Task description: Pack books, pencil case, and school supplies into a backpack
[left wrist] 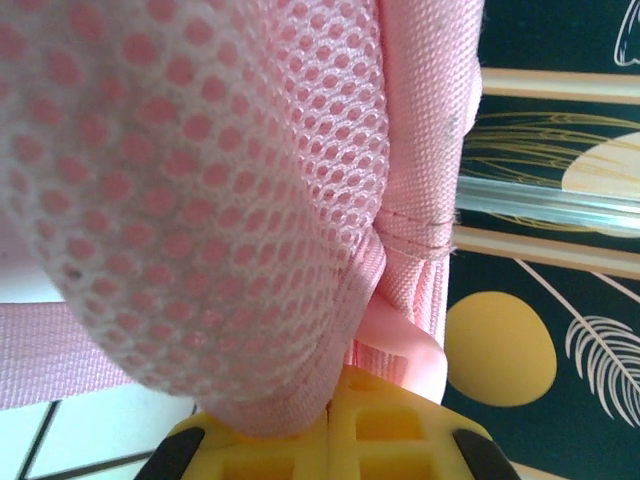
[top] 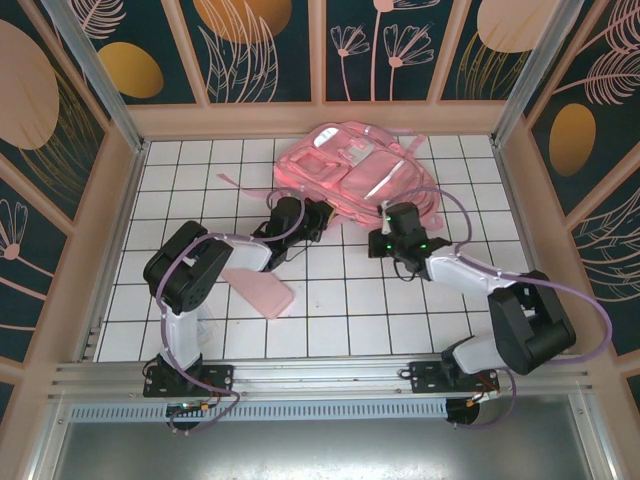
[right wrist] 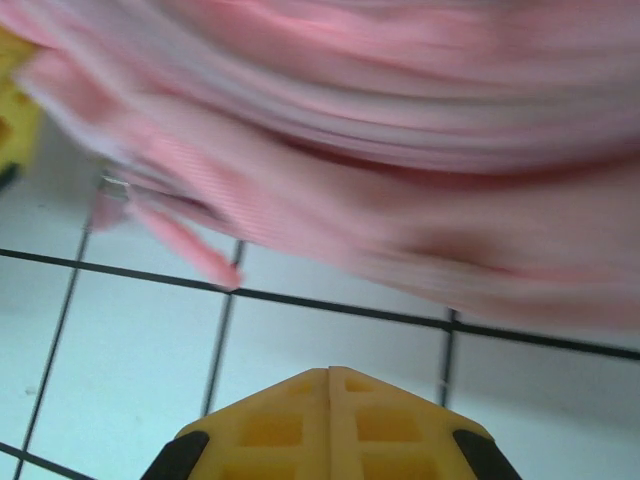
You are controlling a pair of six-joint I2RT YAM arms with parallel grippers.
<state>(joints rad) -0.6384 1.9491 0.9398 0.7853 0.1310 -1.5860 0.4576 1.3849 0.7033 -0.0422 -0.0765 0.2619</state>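
Observation:
The large pink backpack point(top: 352, 172) lies at the back middle of the tiled table. My left gripper point(top: 300, 216) is at its near left edge. In the left wrist view the yellow fingers point(left wrist: 400, 440) are shut, with the backpack's pink mesh fabric point(left wrist: 200, 180) pinched at their tips. My right gripper point(top: 395, 218) is at the backpack's near right edge, shut on nothing well above the tiles point(right wrist: 330, 372), with the backpack point(right wrist: 420, 120) blurred ahead of it. The flat pink pencil case point(top: 260, 291) lies on the table beside the left arm. The books and school supplies are out of view.
A loose pink strap point(top: 240, 183) trails left of the backpack. Beige walls point(top: 120, 220) and metal posts close in the table on three sides. Bare tiles point(top: 350, 310) lie between the two arms.

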